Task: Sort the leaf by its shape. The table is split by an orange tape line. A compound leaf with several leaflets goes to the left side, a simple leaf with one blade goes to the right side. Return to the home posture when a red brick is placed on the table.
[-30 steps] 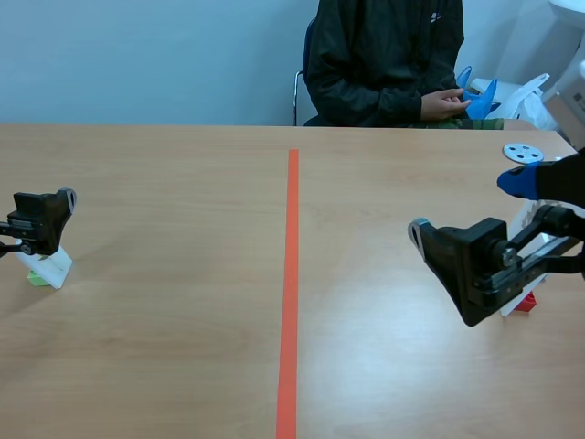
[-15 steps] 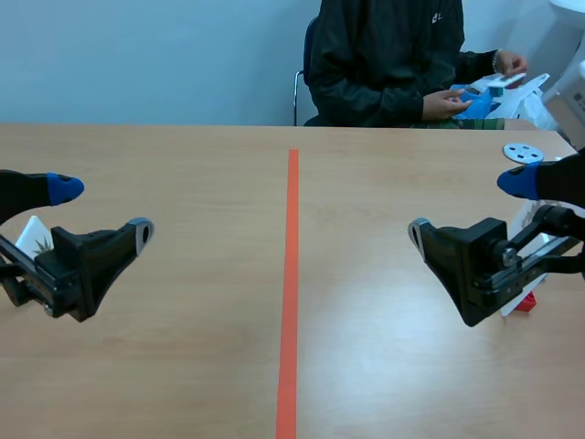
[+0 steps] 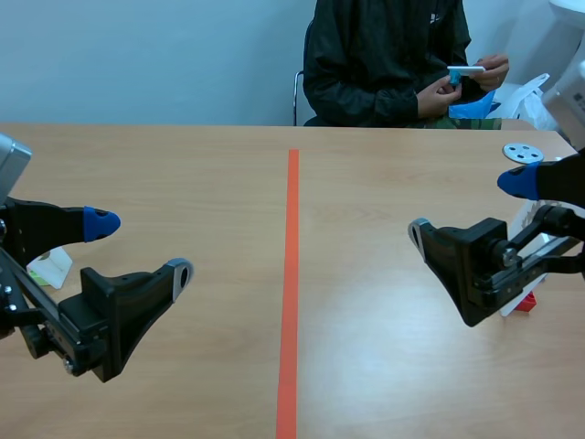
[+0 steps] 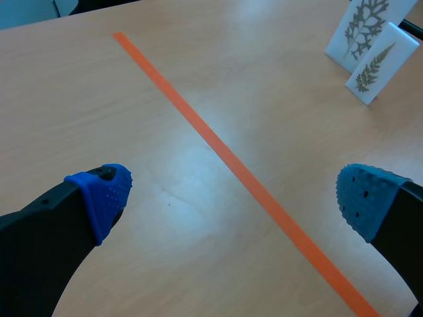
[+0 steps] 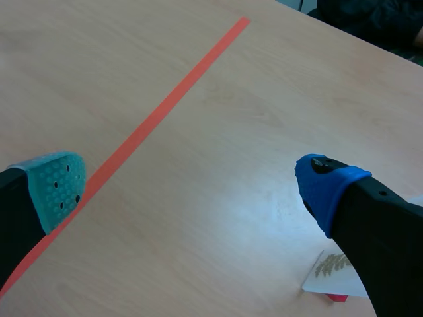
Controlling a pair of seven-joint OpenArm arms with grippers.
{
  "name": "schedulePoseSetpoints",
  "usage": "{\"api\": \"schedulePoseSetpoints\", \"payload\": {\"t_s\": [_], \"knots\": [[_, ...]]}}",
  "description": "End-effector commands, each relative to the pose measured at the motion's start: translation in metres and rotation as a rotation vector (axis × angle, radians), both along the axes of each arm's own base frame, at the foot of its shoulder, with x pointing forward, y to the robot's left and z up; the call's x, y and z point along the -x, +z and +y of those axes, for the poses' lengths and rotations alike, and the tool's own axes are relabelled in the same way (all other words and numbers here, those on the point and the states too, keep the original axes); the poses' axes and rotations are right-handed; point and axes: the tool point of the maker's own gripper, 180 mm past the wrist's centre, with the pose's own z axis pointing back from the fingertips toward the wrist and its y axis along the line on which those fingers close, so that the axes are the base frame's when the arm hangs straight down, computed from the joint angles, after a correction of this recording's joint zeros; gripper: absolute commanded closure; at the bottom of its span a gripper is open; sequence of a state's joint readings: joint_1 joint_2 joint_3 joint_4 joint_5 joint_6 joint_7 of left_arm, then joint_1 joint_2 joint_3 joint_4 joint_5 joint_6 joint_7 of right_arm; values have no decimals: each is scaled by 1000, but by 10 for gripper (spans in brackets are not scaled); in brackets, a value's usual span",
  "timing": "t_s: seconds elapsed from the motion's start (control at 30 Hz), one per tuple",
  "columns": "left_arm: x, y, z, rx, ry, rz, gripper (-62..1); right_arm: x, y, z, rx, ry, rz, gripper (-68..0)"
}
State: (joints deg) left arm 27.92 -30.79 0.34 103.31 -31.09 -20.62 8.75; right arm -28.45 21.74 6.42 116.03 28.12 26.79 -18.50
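Left wrist view: jaws wide, leaf cards [image 4: 362,33] well ahead; right jaws wide, card [image 5: 332,272] beside.

Pale wood-grain tabletop [image 3: 183,165], crossed by an orange tape line [image 3: 291,274]. White leaf cards [image 4: 378,66] bear dark green fern prints. The left gripper [image 3: 139,247] and right gripper [image 3: 464,205] are black, pads [image 4: 106,195] dotted blue, one teal.

From the scene view, the left gripper [image 3: 143,247] hides part of a white card stand [image 3: 53,267], and its leaf cannot be made out. The right gripper [image 3: 465,205] hides the cards behind it, apart from a red base [image 3: 526,303]. In the right wrist view a leaf card [image 5: 328,267] is half behind a finger [image 5: 370,218] and cut off. The person [image 3: 384,64] is cropped at the shoulders; the white thing [image 3: 466,69] they hold is too small to name
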Motion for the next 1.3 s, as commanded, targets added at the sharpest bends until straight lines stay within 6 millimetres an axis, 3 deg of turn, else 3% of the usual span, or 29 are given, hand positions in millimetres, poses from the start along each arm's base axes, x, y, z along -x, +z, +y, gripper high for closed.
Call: {"api": "schedulePoseSetpoints", "payload": {"t_s": [0.0, 1.27], "knots": [[-3, 10, -3, 30, 8, -30, -623, -5, 8, -4, -5, -8, -30, -679], [-3, 12, -6, 56, 13, -31, -623, -5, 8, -4, -5, -8, -30, -679]]}}
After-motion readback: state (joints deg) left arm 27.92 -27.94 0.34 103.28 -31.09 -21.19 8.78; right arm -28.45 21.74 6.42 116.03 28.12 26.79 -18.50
